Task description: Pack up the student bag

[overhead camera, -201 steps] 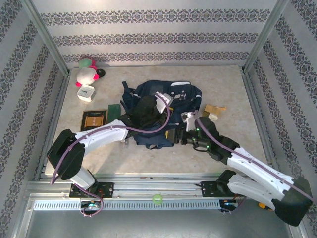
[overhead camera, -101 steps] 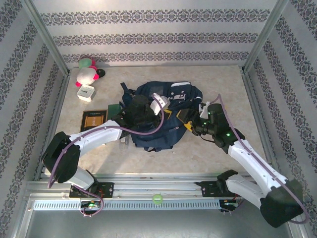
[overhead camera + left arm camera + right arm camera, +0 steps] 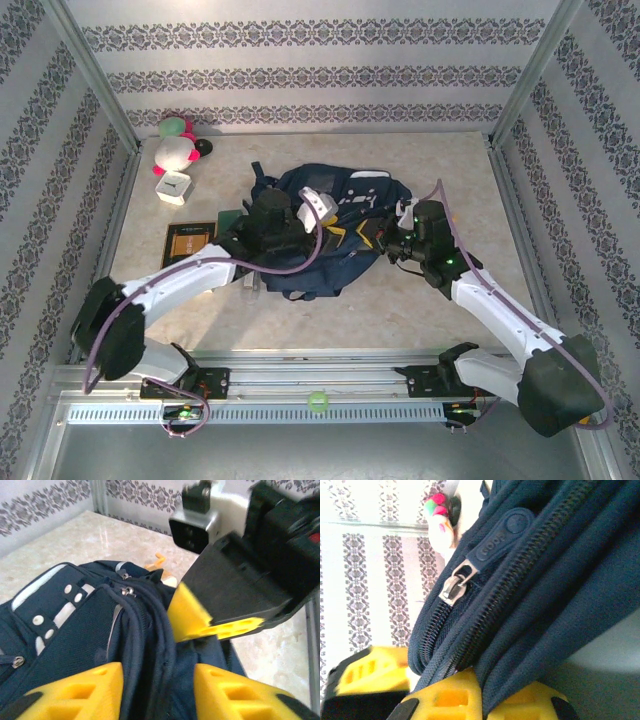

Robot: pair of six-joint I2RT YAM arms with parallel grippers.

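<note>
The navy student bag (image 3: 335,215) lies in the middle of the table, with its zippers (image 3: 455,587) close up in the right wrist view. My right gripper (image 3: 378,238) is at the bag's right side and is shut on a fold of the student bag's (image 3: 560,580) fabric beside the zipper, one yellow finger (image 3: 445,697) on each side. My left gripper (image 3: 333,236) hovers over the bag's middle. It is open, and its fingers (image 3: 75,692) straddle a ridge of the student bag (image 3: 75,630). The right gripper's finger (image 3: 200,615) is just ahead of it.
A pink and white plush toy (image 3: 176,146) and a white cube (image 3: 173,187) sit at the back left. A brown flat book (image 3: 190,242) and a green item (image 3: 232,216) lie left of the bag. A small orange thing (image 3: 159,558) lies right of the bag.
My right gripper moved away from me to the bag's right edge and shut on its fabric. The left gripper's fingers opened, and the left arm drew slightly back.
</note>
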